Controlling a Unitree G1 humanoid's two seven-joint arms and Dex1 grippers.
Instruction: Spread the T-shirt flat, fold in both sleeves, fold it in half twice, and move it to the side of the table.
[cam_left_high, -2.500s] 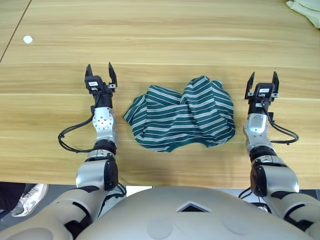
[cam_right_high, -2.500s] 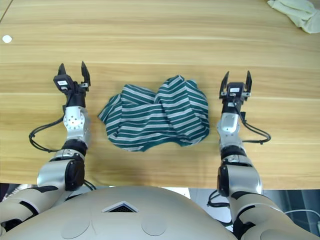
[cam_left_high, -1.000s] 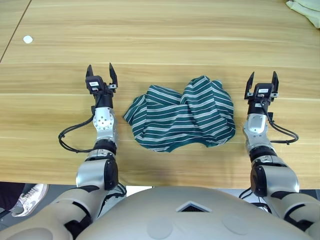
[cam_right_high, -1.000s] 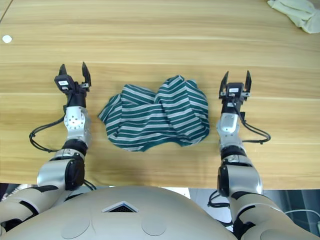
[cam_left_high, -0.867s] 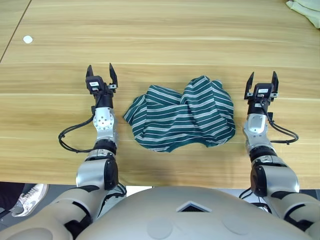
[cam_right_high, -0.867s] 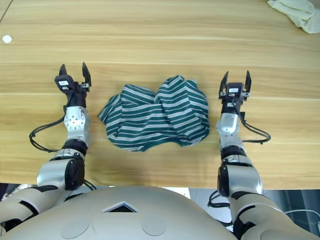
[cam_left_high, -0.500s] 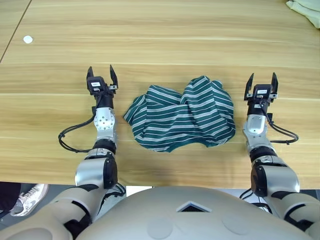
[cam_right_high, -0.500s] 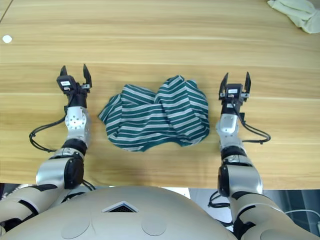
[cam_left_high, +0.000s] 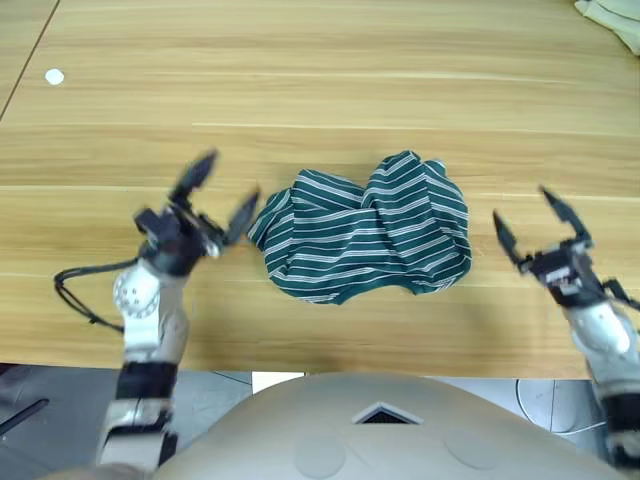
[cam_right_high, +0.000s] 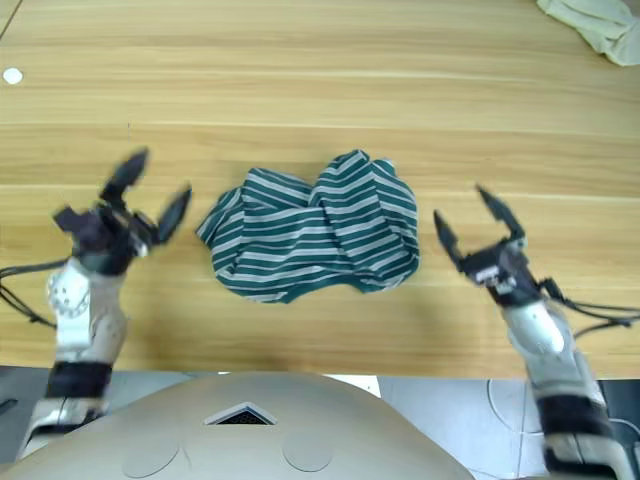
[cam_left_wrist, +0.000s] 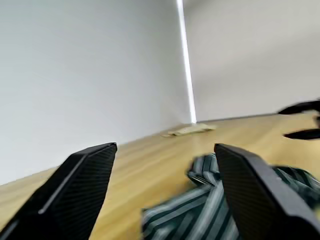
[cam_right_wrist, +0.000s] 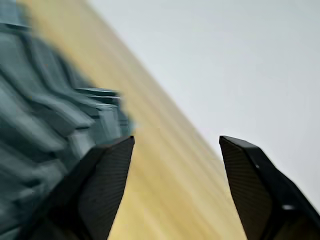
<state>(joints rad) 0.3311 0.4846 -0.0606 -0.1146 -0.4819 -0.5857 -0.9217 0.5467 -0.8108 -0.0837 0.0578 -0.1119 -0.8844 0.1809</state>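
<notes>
A green T-shirt (cam_left_high: 365, 235) with thin white stripes lies crumpled in a heap on the wooden table (cam_left_high: 330, 90), near its front edge. My left gripper (cam_left_high: 222, 193) hovers just left of the heap, open, its fingers turned toward the cloth and holding nothing. My right gripper (cam_left_high: 533, 222) is raised to the right of the heap, open and empty as well. The left wrist view shows the T-shirt (cam_left_wrist: 225, 200) past the two spread fingers (cam_left_wrist: 80, 185). In the right wrist view the T-shirt (cam_right_wrist: 35, 115) lies close by the fingers (cam_right_wrist: 107, 180).
A pale cloth (cam_left_high: 610, 15) lies at the table's far right corner. A small white disc (cam_left_high: 54, 76) sits at the far left. The table's front edge runs just below the shirt, with wide bare wood beyond it.
Both arms have lifted off the table and swung: the left gripper moved toward the shirt's left edge, the right gripper pulled nearer and outward. The shirt has not moved.
</notes>
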